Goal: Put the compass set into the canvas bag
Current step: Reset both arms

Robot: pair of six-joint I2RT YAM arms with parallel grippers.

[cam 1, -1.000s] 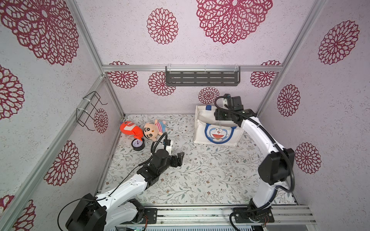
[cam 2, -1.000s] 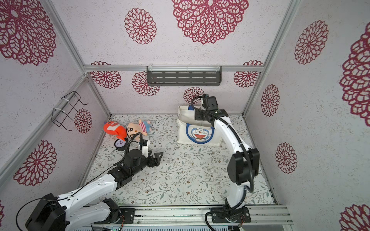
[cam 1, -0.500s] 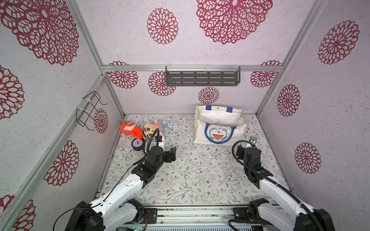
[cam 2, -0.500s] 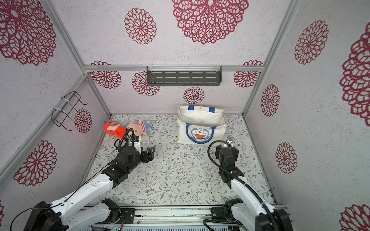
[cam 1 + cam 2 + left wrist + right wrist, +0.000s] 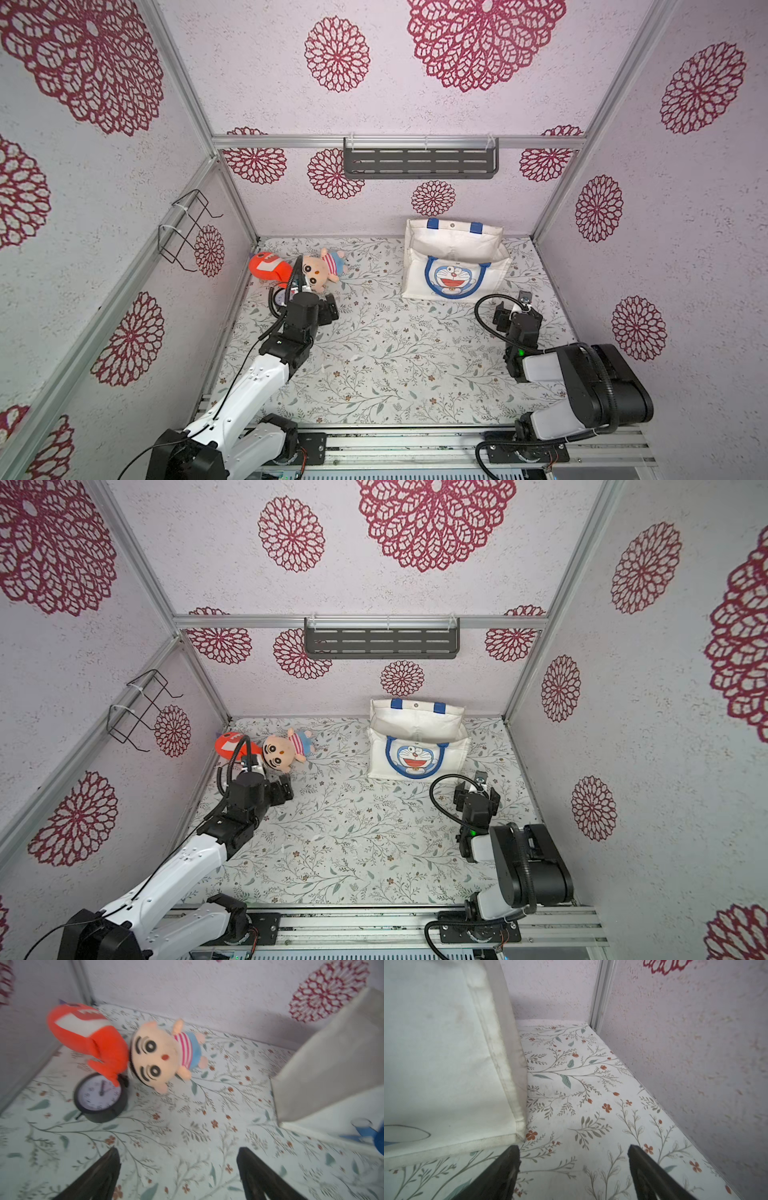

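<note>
Before the splayed left gripper [image 5: 178, 1149], clock [image 5: 98, 1094], doll [image 5: 154, 1059], orange plush [image 5: 83, 1030] (right gripper [image 5: 572, 1147] wide, by canvas bag [image 5: 436, 1053])

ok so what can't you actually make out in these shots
compass set: shows in no view.
canvas bag inside: its front wall hides the floor in both top views; the right wrist view's edge cuts the bag off.
clock: left wrist view blurred, dial unreadable, orange plush overlaps it; in both top views the left arm covers most of it.
</note>
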